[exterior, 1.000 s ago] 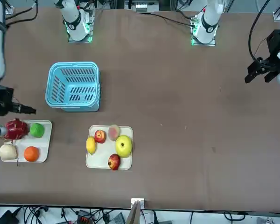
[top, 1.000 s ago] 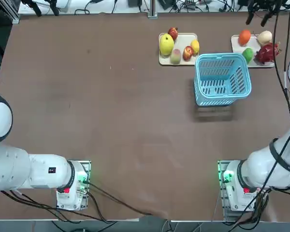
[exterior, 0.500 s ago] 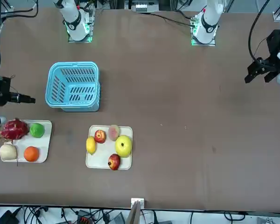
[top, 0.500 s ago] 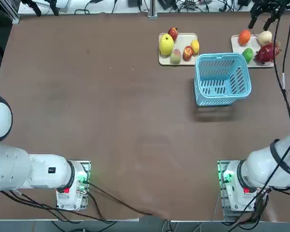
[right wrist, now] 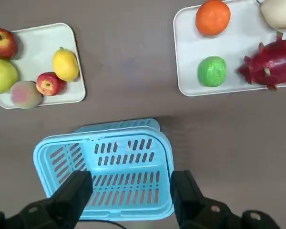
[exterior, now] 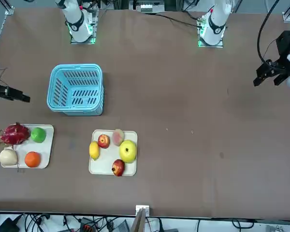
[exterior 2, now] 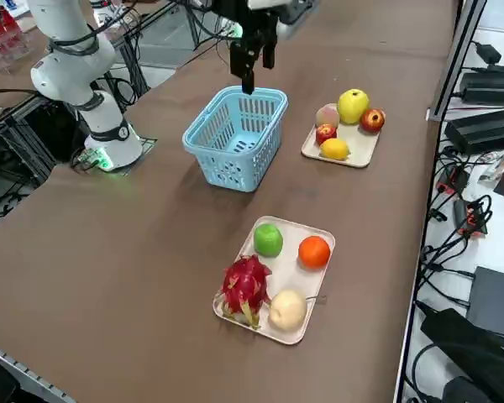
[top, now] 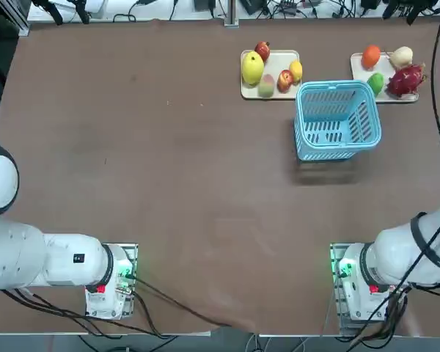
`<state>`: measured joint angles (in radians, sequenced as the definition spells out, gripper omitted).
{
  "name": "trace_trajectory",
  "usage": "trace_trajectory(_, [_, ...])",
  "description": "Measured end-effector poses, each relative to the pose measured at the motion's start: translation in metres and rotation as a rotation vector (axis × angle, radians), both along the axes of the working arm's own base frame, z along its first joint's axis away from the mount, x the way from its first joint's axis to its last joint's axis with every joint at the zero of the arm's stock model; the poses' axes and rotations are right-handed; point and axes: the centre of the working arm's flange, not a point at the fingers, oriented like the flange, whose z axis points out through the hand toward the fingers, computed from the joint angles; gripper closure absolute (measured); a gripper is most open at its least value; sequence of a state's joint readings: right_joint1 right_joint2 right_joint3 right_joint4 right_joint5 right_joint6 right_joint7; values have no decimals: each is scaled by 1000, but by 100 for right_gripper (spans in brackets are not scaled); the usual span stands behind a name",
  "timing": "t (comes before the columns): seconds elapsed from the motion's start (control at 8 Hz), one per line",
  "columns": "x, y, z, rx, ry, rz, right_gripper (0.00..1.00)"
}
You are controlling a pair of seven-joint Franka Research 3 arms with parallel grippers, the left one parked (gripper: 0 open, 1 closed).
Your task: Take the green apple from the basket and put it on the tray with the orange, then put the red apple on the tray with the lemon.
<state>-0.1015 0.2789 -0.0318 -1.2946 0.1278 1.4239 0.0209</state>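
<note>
Since the basket (right wrist: 109, 167) is seen empty, both moves are judged done: the green apple (exterior 2: 268, 239) lies on the tray with the orange (exterior 2: 315, 225) near the bench's far right corner, the red apple (top: 284, 79) on the tray with the lemon (top: 277, 61) beside it. The right tool (right wrist: 131, 193) is held wide above the basket, gripping nothing.

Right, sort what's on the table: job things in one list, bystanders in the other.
Job: green apple and orange on their tray; red apple and lemon on the other tray; empty basket; right gripper, open above the basket.

Bystanders: dragon fruit, beige fruit, yellow-green pear, peach, dark red fruit.
</note>
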Motion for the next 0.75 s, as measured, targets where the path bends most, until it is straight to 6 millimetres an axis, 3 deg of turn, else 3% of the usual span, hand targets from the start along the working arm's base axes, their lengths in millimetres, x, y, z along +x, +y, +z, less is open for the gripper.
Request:
trace_trajectory(0.38, [-18, 17, 30, -42, -7, 32, 0])
trace_trajectory(0.75, [-42, 47, 20, -83, -1, 120, 0])
